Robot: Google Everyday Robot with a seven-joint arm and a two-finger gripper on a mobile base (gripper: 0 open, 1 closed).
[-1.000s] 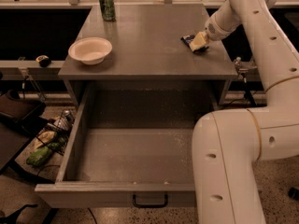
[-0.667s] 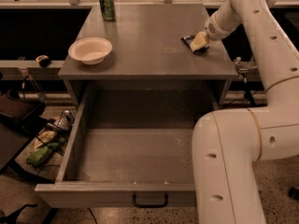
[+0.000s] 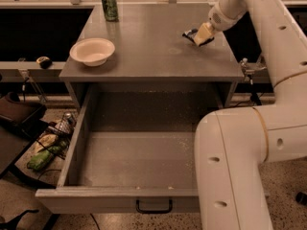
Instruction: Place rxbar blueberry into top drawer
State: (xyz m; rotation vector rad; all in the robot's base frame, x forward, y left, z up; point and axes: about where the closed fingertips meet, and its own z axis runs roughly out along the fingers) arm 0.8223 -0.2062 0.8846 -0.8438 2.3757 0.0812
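The rxbar blueberry [image 3: 189, 33] is a small dark bar at the right of the grey cabinet top. My gripper [image 3: 202, 35] is shut on it, with its pale fingers [image 3: 205, 31] across the bar, just above the surface. Only the bar's dark ends show on either side of the fingers. The top drawer [image 3: 76, 143] stands pulled fully open below the cabinet top. Its speckled floor is bare, and a black handle [image 3: 153, 207] sits on its front panel.
A white bowl [image 3: 92, 51] sits at the left of the cabinet top [image 3: 153, 56] and a green can [image 3: 109, 4] at the back left. My white arm [image 3: 240, 162] covers the drawer's right side. A wire basket with clutter [image 3: 53, 140] stands on the floor to the left.
My gripper and the dark bar in it have moved slightly up and back from the cabinet top. The bowl, can and drawer have not moved.
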